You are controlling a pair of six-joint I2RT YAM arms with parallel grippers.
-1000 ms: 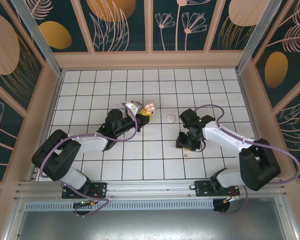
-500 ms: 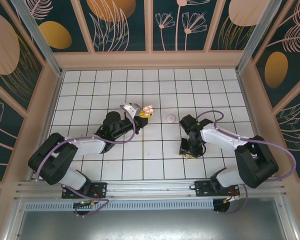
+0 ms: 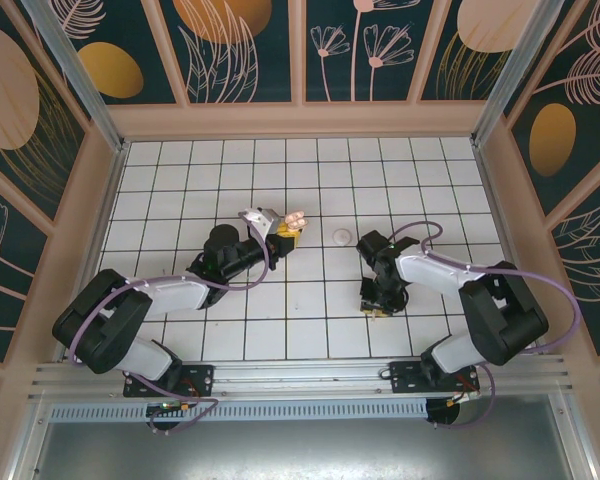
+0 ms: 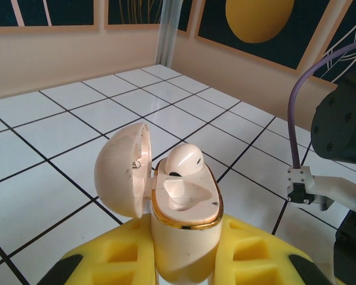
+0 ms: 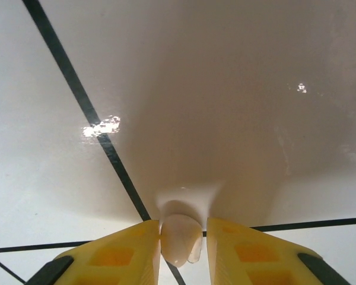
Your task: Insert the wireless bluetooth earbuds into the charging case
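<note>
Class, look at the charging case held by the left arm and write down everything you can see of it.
The charging case is a small rounded shell of glossy cream plastic with tiny dark flecks and a gold rim around its opening. Its lid is hinged open to one side. One earbud sits in the far well; the near well looks empty. The case stands upright, clamped between the yellow fingers of the left end effector, with the white tiled floor behind it.
</note>
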